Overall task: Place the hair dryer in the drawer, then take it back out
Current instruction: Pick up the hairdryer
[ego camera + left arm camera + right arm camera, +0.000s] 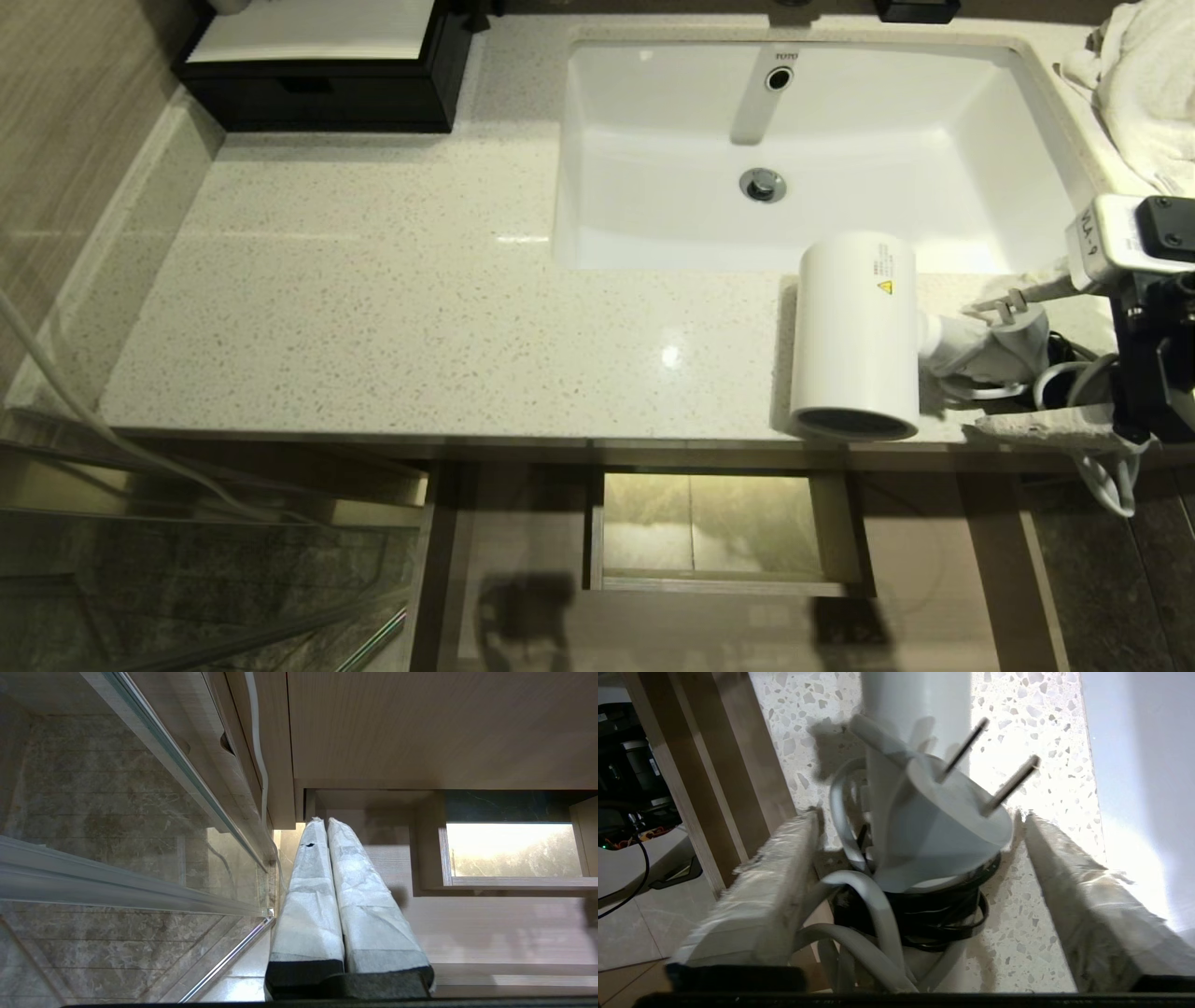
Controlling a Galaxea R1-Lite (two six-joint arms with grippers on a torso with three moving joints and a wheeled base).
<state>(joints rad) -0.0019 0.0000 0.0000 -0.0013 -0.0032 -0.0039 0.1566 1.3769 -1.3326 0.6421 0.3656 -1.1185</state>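
Note:
The white hair dryer [854, 341] lies on the speckled countertop [420, 308] at its front right, barrel mouth toward the counter's front edge. Its handle, coiled cord and plug [943, 816] point right. My right gripper [1004, 359] comes in from the right and stands open, one finger on each side of the plug and cord bundle [920, 819], with a gap showing at the sink-side finger. Below the counter the drawer [523, 560] is pulled out, pale inside with a boxed rectangular cutout [709, 527]. My left gripper [325, 822] hangs shut beside the drawer, holding nothing.
A white sink [653, 187] with a faucet [761, 93] lies just behind the dryer. A black box [327, 93] stands at the back left, a white towel [1148, 93] at the back right. A glass panel [187, 579] stands left of the drawer.

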